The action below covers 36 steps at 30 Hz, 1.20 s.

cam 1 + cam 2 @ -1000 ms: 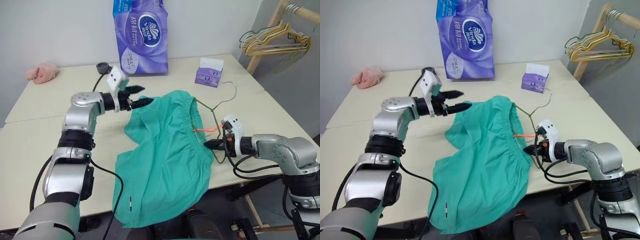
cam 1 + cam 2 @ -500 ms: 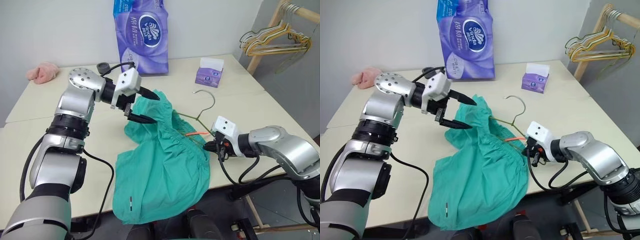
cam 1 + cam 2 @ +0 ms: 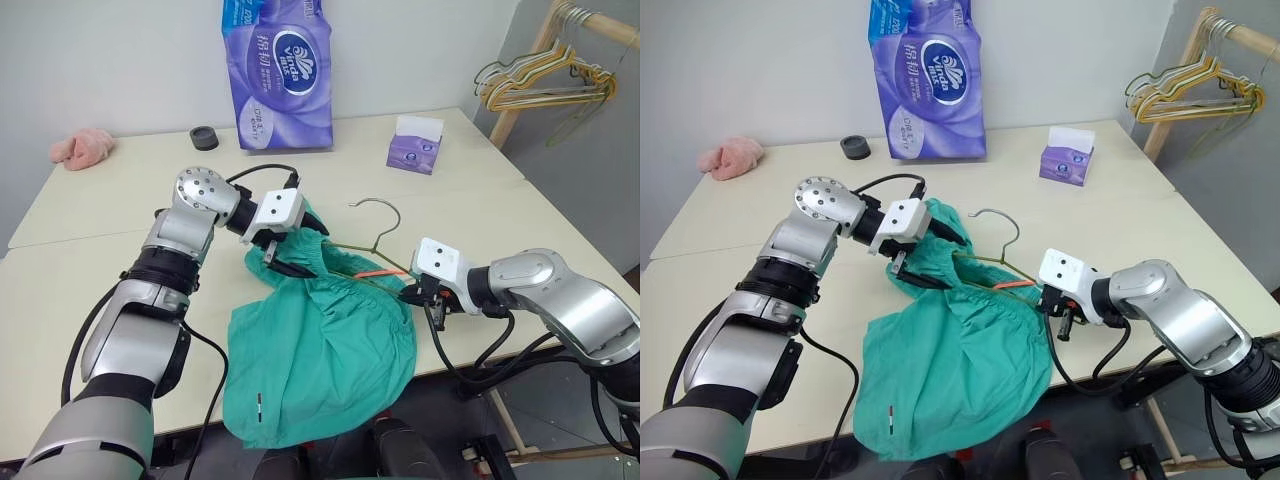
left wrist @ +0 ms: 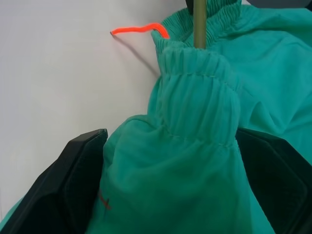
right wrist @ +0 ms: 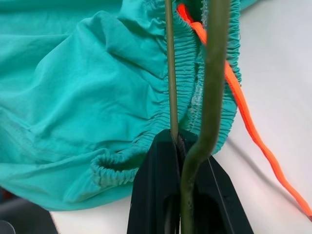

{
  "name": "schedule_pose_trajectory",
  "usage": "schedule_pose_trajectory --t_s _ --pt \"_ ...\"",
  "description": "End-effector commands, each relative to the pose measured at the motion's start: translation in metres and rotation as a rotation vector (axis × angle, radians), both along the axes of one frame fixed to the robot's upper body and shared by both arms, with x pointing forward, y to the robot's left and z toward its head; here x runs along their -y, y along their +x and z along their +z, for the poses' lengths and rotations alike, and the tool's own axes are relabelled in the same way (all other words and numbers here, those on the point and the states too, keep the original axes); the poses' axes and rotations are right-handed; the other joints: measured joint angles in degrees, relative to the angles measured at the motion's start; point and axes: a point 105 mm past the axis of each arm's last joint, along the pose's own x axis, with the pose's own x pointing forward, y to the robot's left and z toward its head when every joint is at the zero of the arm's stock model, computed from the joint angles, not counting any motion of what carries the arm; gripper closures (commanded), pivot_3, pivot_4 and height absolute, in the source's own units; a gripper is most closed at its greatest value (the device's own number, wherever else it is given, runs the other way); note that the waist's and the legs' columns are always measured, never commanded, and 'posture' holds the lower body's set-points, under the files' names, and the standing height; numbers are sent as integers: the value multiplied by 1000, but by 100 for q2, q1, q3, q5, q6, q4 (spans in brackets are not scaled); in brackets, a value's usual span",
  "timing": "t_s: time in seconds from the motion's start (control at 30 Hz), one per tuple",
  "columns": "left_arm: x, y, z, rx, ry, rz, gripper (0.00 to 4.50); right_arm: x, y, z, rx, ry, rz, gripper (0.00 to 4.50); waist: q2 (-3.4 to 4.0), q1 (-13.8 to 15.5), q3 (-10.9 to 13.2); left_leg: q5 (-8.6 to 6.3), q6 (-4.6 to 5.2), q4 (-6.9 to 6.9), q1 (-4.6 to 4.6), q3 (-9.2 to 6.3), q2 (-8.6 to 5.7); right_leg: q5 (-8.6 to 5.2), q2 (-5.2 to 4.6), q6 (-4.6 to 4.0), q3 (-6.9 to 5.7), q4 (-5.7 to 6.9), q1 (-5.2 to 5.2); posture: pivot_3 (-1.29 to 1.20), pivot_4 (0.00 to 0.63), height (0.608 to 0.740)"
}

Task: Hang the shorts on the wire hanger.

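Now my right tool [image 3: 412, 293] pinches the wire hanger [image 3: 372, 238], and the shorts [image 3: 320, 345] hang off the surface [image 3: 90, 270] edge. Left tool [image 3: 290, 255] is wide open round the waistband; I shd close slow, pull cloth along wire.

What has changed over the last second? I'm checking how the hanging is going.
The left gripper swung from above the table down to the waistband of the shorts; its open fingers now straddle the bunched fabric. The wire hanger tilted up, its hook rising off the table. The right gripper stayed shut on the wire hanger's corner. Tissue pack and box unmoved.
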Motion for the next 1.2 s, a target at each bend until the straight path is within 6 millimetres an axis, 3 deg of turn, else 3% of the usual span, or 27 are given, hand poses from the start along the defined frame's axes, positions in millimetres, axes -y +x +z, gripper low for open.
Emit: schedule_pose_trajectory --t_s 0.03,0.1,0.53,0.63,0.73,0.9,1.03,1.1,1.17,1.2 --pt "8 1 3 -14 -40 -2 254 -12 -2 25 103 32 64 4500 0 -3 0 0 0 6 0 0 0 0 1 0 0 4 0 -199 65 740" --pt "6 0 1 -29 -40 5 572 -14 -1 26 112 36 66 4500 0 -8 0 0 0 15 -1 0 0 0 3 0 0 7 1 -199 65 740" --pt "3 -7 -9 -77 -30 10 4441 -21 8 39 283 30 115 4500 0 -2 0 -2 2 61 -29 -10 0 -1 3 1 -4 13 -1 -194 60 740" --pt "3 -7 -11 -75 -26 19 4481 -21 6 40 303 13 163 4500 0 -3 0 -2 2 63 -31 -10 -1 -1 3 1 -4 13 -1 -194 56 740" --pt "1 -7 -13 -75 -29 34 4500 -14 3 40 347 -51 231 3798 5 -7 -3 -2 2 63 -30 -9 0 -1 3 1 -5 13 -2 -194 53 740" --pt "-2 -6 -16 -75 -37 66 4500 4 0 53 370 -118 280 2135 4 -1 -3 -2 2 66 -33 -10 -2 -1 2 1 -7 13 -2 -188 52 740" --pt "-6 -3 -16 -64 -43 97 4500 41 -3 67 293 -158 165 772 4 23 -3 -2 2 67 -33 -9 -3 -1 -1 1 -8 13 -2 -188 52 740" --pt "-8 -2 -15 -57 -51 116 4500 53 -3 76 270 -75 49 147 2 31 -5 -2 2 67 -33 -10 -2 0 -3 1 -7 13 -1 -165 60 740" --pt "-11 0 -14 -48 -60 138 4500 66 -5 79 216 97 -123 147 -6 44 -9 -2 2 67 -32 -14 1 0 -2 0 -4 14 2 -158 62 740" --pt "-12 0 -14 -48 -61 143 4500 71 -11 69 170 147 -186 147 -13 46 -14 -2 2 66 -32 -19 3 0 -2 1 -2 14 3 -157 64 740"
